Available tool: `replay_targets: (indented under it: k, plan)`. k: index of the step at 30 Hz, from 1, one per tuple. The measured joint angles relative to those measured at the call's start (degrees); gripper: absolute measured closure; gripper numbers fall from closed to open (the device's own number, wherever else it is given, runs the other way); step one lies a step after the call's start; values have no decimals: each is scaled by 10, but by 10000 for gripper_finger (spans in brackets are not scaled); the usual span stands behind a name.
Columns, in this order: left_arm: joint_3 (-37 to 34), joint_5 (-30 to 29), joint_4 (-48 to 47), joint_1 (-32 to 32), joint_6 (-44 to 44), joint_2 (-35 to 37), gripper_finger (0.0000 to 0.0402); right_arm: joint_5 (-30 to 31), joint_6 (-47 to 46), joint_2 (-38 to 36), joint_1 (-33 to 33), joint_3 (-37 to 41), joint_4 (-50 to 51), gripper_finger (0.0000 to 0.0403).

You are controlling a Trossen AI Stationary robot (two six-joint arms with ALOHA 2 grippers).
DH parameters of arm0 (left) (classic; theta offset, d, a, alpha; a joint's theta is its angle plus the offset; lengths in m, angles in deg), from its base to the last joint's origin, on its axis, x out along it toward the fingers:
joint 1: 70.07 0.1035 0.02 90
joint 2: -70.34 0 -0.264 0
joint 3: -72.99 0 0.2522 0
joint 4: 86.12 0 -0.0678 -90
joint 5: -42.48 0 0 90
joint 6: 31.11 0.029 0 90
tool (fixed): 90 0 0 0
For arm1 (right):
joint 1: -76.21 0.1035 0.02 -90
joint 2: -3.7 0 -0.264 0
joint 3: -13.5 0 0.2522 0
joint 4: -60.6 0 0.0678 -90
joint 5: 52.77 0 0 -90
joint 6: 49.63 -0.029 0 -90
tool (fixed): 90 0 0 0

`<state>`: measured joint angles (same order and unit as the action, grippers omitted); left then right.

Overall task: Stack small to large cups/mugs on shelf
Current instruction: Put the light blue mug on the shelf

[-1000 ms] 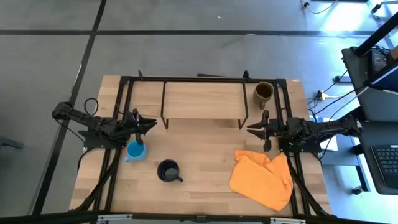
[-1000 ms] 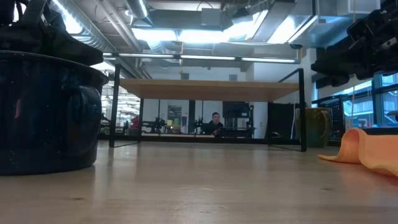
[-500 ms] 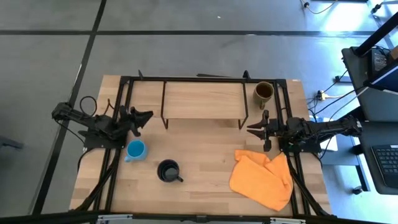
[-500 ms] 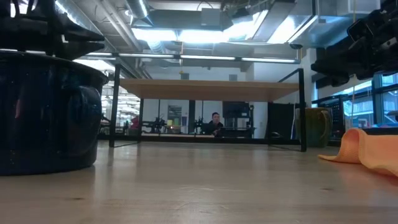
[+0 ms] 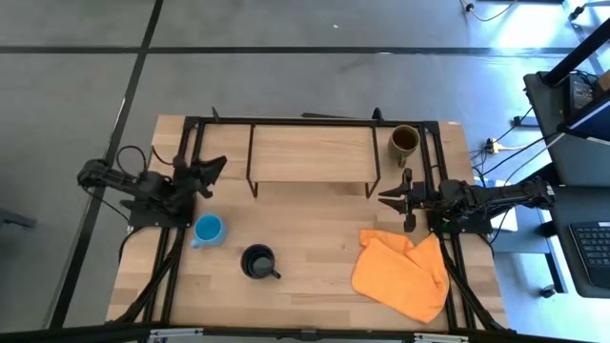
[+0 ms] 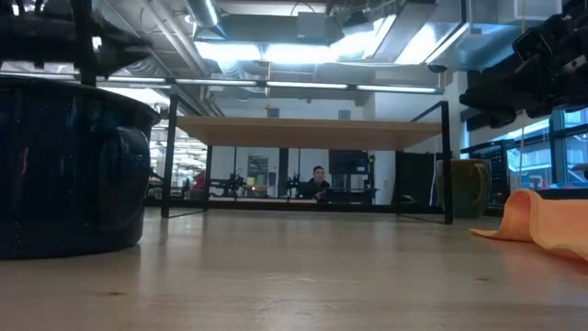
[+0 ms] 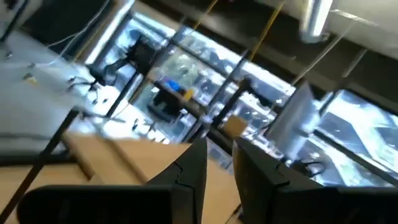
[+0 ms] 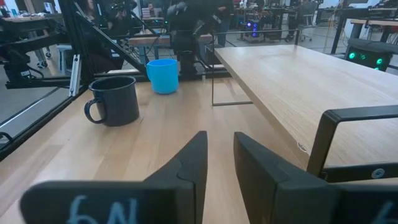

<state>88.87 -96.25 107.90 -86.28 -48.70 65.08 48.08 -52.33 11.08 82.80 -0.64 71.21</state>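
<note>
Here the left gripper [image 5: 205, 171], fingers narrowly parted and empty, hangs just behind the blue mug [image 5: 208, 229]; the shelf [image 5: 310, 152] lies to its right. Right gripper [image 5: 393, 198] waits, narrowly parted.

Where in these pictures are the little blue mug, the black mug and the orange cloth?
little blue mug [image 5: 208, 229]: high view, on its blue inside.
black mug [image 8: 115, 100]: right wrist view, on its outer wall.
orange cloth [image 5: 400, 274]: high view, on the middle of the crumpled fabric.
</note>
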Motion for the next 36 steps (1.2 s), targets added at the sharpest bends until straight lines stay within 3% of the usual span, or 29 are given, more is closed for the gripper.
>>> replay_targets:
  k: [2, 4, 7, 10, 14, 18, 22, 26, 32, 36]
  plan:
    - [46, 90, -25, 3, 58, 0, 334, 0, 0, 0, 0, 0, 0, 322]
    - [120, 157, -162, 3, 77, -1, 338, 0, 0, 0, 0, 0, 0, 322]
    - [261, 195, -493, 4, 47, -37, 341, 0, 0, 0, 0, 0, 0, 322]
    - [394, 222, -742, 4, -10, -106, 341, 0, 0, 0, 0, 0, 0, 322]
    - [537, 267, -942, 4, -52, -202, 341, 0, 0, 0, 0, 0, 0, 322]
    - [605, 313, -1092, 3, -82, -300, 341, 0, 0, 0, 0, 0, 0, 322]
    - [599, 359, -1153, 3, -75, -382, 335, 0, 0, 0, 0, 0, 0, 322]
    - [582, 350, -1135, 3, -26, -435, 317, 0, 0, 0, 0, 0, 0, 322]
    - [540, 324, -1092, 3, 44, -462, 278, 0, 0, 0, 0, 0, 0, 322]
    - [500, 359, -1089, 3, 32, -462, 249, 0, 0, 0, 0, 0, 0, 322]
